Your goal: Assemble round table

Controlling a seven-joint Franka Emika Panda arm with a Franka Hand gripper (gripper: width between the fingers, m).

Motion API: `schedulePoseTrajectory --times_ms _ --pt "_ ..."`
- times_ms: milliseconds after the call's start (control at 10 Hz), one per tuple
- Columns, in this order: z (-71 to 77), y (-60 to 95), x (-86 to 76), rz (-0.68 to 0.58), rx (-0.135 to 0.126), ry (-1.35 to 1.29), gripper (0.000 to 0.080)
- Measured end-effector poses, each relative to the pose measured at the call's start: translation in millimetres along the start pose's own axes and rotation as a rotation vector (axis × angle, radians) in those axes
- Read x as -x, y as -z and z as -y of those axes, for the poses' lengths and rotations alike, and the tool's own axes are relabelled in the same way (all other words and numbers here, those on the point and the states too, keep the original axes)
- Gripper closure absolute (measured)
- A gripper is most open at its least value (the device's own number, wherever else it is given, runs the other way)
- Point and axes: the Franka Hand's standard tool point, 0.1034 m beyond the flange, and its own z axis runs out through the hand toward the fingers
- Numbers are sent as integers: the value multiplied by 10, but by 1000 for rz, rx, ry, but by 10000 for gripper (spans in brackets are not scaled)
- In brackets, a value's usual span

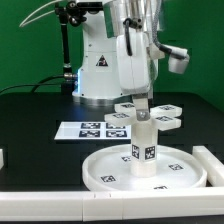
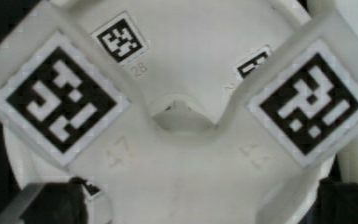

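Observation:
The large round disc [image 1: 103,172] lies at the table's front with the short post [image 1: 144,140] standing upright in its middle. The cross-shaped piece [image 1: 166,122] sits on top of the post, its tagged arms spread level. My gripper [image 1: 142,103] comes straight down over the cross's centre. In the wrist view the cross [image 2: 176,70] fills the picture, with a big tag on each of two arms. My gripper [image 2: 202,200] is open. Its dark fingers [image 2: 55,200] stand far apart at either side of the white piece.
The marker board [image 1: 92,128] lies flat behind the disc towards the exterior view's left. A long white rail [image 1: 213,166] runs along the disc's right side, and another white end [image 1: 3,157] shows at the left edge. The arm's base [image 1: 100,72] stands at the back.

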Motion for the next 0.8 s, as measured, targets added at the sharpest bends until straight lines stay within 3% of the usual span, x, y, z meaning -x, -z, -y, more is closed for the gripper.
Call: schedulePoseTrajectory --times_ms 300,800 --pt "64 188 71 23 -18 25 150" --pt "32 129 67 18 -8 41 150"
